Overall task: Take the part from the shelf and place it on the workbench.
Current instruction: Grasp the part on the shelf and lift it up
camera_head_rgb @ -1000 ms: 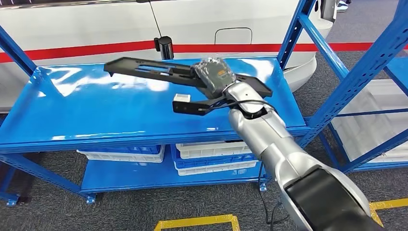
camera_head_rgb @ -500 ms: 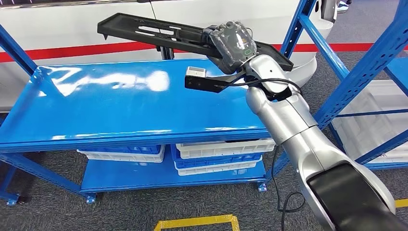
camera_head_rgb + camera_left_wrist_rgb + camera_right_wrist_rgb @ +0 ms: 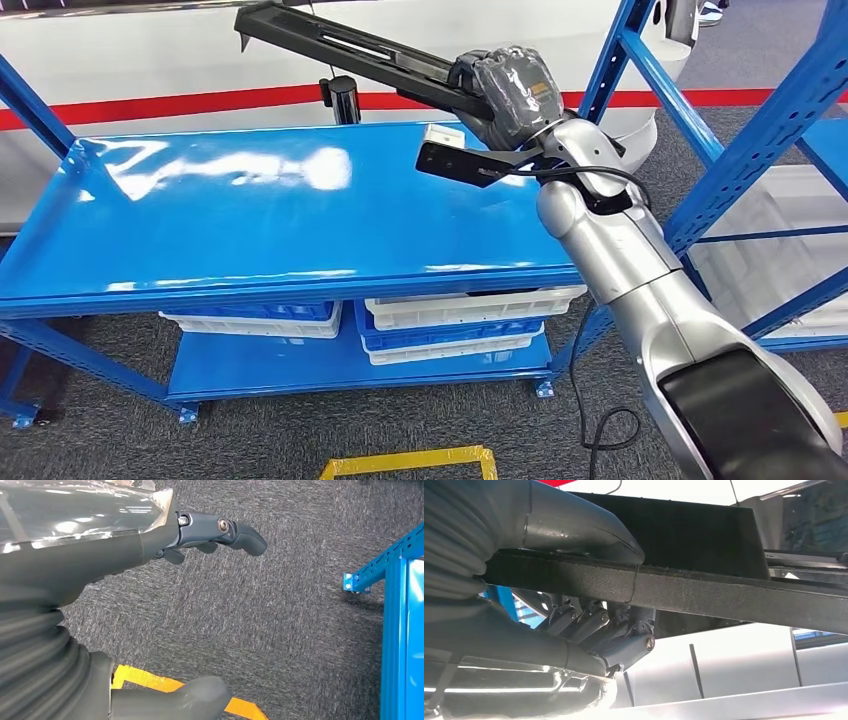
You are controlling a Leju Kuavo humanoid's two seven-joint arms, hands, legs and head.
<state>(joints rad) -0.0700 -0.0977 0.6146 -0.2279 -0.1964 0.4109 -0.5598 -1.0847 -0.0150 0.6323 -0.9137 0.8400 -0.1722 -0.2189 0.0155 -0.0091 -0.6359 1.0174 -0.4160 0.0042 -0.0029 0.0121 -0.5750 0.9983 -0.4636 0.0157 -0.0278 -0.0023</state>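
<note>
Nearest to me, the silver right arm (image 3: pixel 640 290) rises from the lower right of the head view toward the top of the blue shelf (image 3: pixel 250 215). At its end my right hand (image 3: pixel 510 85), wrapped in a clear cover, grips the part (image 3: pixel 350 45): a long, flat black plastic piece with slots along it, held up in the air above the shelf's top board and touching nothing else. It tilts, its far end pointing up and to the left across the white car body (image 3: pixel 150 60) with the red stripe behind the shelf.

From the right wrist view I see what the head view hides: the thumb (image 3: pixel 574 527) lies pressed on one face of the black bar (image 3: pixel 704 592) and the dark fingers (image 3: pixel 619 630) curl under its other face, so the grasp is closed tight on it.

In the left wrist view my left hand (image 3: pixel 150 535) hangs over grey carpet (image 3: pixel 280 630), fingers spread and holding nothing, with a yellow floor line (image 3: pixel 150 682) below it.

White bins (image 3: pixel 455 310) sit on the shelf's lower board.
</note>
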